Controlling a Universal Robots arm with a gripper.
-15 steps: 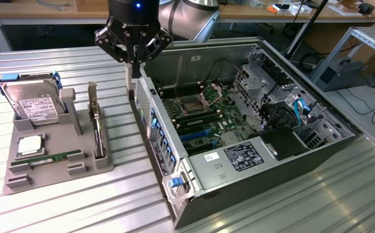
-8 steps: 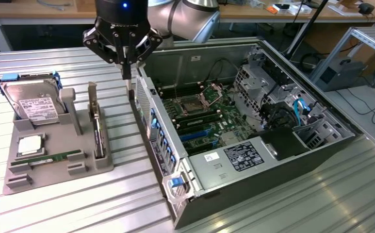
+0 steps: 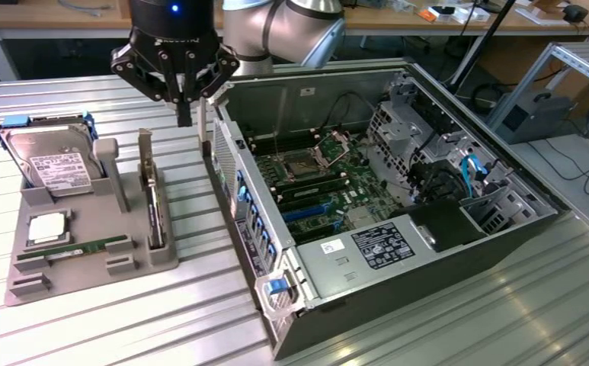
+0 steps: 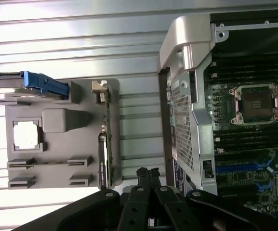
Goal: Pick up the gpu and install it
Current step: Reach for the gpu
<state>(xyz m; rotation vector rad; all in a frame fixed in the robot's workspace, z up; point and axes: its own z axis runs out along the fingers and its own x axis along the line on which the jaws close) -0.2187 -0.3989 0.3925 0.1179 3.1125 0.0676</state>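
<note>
gripper, exterior view: clenched, fingers pressed together, nothing between them; hangs above the ribbed table, between grey tray and computer case
gpu, exterior view: stands on edge in a tray slot, silver bracket end nearest the gripper, apart from the fingertips
hard drive, exterior view: propped in the same tray, on the exterior view's left of the gpu
computer case, exterior view: lies open, motherboard exposed
gripper, wrist view: closed fingertips over the bare table strip between tray and case, empty
gpu, wrist view: on edge along the tray side nearest the case, untouched
</note>
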